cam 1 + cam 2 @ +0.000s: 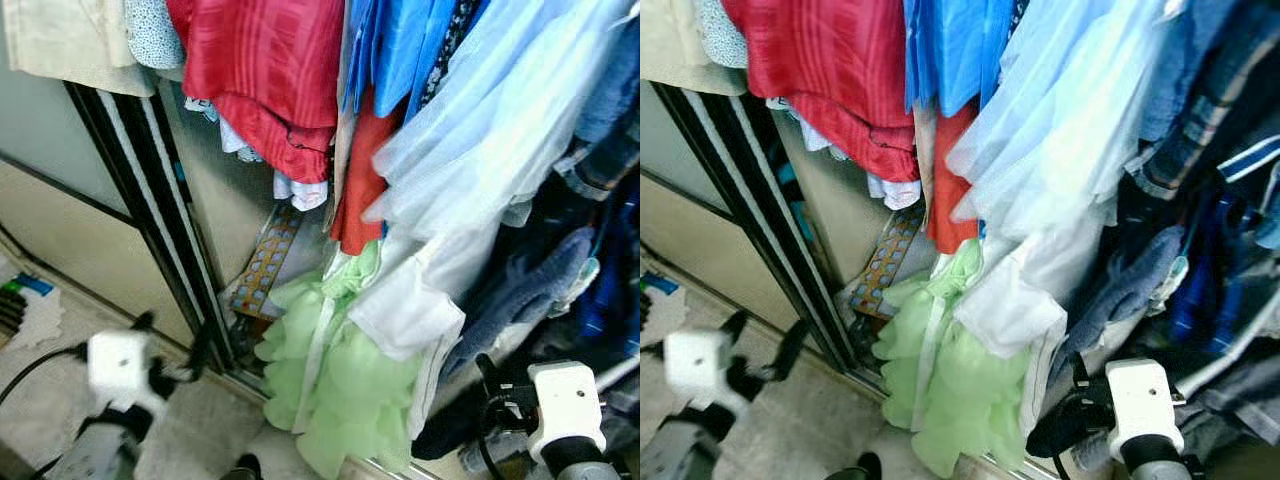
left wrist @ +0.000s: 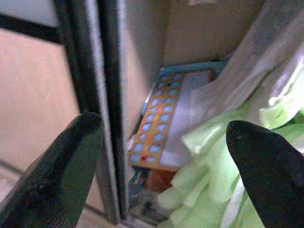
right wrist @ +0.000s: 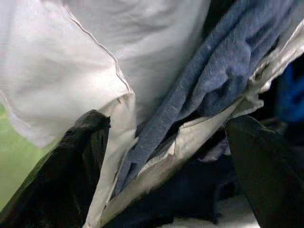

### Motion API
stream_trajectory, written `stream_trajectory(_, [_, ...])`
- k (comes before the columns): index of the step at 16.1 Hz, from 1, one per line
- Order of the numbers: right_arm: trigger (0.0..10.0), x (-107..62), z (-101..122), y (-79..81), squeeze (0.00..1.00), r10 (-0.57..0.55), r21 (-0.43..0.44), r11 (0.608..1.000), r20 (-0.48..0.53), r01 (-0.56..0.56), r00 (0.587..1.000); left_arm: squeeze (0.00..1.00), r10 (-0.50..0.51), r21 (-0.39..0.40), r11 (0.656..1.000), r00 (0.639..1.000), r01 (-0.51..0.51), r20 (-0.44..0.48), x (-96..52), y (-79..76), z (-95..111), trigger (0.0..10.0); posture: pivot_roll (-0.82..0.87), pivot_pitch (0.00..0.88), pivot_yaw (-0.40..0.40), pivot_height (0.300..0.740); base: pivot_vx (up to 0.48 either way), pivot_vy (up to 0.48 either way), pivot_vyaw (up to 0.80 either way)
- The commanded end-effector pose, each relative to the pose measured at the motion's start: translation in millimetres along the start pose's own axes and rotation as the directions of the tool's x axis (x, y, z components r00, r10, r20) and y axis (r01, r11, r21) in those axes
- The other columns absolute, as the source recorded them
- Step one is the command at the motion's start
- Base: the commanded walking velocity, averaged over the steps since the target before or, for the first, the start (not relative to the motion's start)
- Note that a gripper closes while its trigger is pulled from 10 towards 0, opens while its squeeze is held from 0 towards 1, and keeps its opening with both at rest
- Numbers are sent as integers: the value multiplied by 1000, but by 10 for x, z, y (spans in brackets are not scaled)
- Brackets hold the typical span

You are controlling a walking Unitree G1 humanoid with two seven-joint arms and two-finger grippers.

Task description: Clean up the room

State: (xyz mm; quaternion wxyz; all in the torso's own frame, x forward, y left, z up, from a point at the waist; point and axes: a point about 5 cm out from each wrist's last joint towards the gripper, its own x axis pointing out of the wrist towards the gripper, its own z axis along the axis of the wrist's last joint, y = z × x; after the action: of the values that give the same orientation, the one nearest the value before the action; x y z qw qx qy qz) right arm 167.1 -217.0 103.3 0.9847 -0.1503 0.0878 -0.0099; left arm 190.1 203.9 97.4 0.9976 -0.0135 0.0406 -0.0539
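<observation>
Now I see both claws spread open: left gripper (image 2: pixel 161 156) facing the frilly pale-green garment (image 1: pixel 340 390), right gripper (image 3: pixel 166 161) at the grey-blue fleece cloth (image 3: pixel 223 71).

no text, label, brand or number can be read in any view. the flat board (image 2: pixel 156 128) leaning in the closet corner carries rows of small blue squares on an orange strip, with one or two reddish ones, but nothing on them is legible. the striped object (image 1: pixel 22 300) at the floor's edge is too blurred to tell whether it bears print.
</observation>
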Motion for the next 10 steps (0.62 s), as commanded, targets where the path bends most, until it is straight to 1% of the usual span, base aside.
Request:
stream_trajectory(1, [10000, 36, 86, -3, 0, 13, 1, 1000, 37, -13, 999, 0, 1, -4, 1000, 1000, -1, 17, -16, -21, 31, 10000, -27, 117, -63, 740, 0, 0, 0])
stream_trajectory(3, [10000, 175, 147, 56, 0, 33, -3, 999, 70, -33, 997, 0, -9, -24, 1000, 999, 9, 32, 26, -75, 39, 10000, -16, 107, -72, 740, 0, 0, 0])
stream_trajectory(4, [10000, 195, 150, 70, 0, 44, -5, 999, 75, -44, 996, 0, -15, -21, 1000, 999, 16, 38, 41, -95, 55, 10000, -13, 103, -75, 740, 0, 0, 0])
stream_trajectory(5, [10000, 200, 139, 71, 0, 47, -3, 999, 75, -47, 996, 0, -19, -21, 1000, 999, 19, 40, 47, -104, 63, 10000, -12, 102, -77, 740, 0, 0, 513])
stream_trajectory(7, [10000, 232, 74, 91, 0, 60, -13, 998, 69, -59, 996, 0, -35, -58, 998, 999, 37, 33, 46, -122, 48, 10000, -15, 102, -80, 740, 0, 0, 800])
stream_trajectory(8, [10000, 247, 89, 92, 0, 65, -15, 998, 74, -64, 995, 0, -29, -53, 998, 999, 31, 35, 63, -145, 45, 10000, -15, 102, -80, 740, 0, 0, 800])
stream_trajectory(10, [10000, 260, 122, 101, 0, 83, -25, 996, 87, -81, 993, 0, 87, 14, 996, 995, -88, 39, 74, -144, 53, 10000, -21, 104, -76, 740, 0, 0, 800])
